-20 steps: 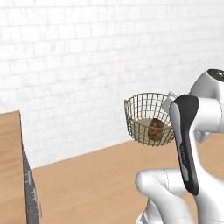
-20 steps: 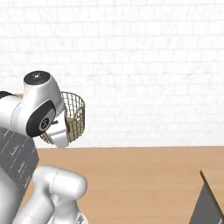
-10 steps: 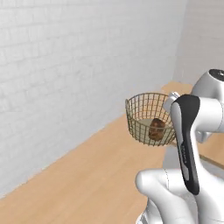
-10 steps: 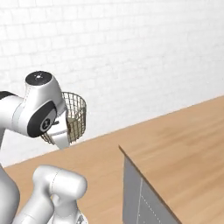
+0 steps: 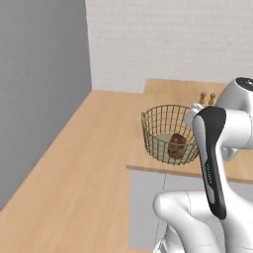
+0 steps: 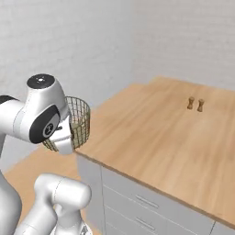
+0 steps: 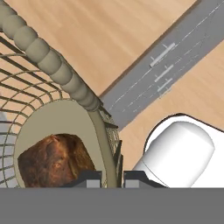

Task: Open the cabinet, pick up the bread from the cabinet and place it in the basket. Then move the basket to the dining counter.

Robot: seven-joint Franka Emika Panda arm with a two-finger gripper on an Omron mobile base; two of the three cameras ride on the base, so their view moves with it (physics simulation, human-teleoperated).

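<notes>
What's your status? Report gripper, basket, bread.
Gripper shut on basket rim, basket held off the floor. Bread inside basket. Counter close ahead; two small shakers at its far side.

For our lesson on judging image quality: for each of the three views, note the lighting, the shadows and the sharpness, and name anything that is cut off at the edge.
Left base view: flat, even light, no glare; the basket and the bread look slightly soft. Right base view: equally even, the dining counter blurry at its far end. Hand view: sharpest, the bread's crust textured; the gripper and the basket rim are cropped.
</notes>
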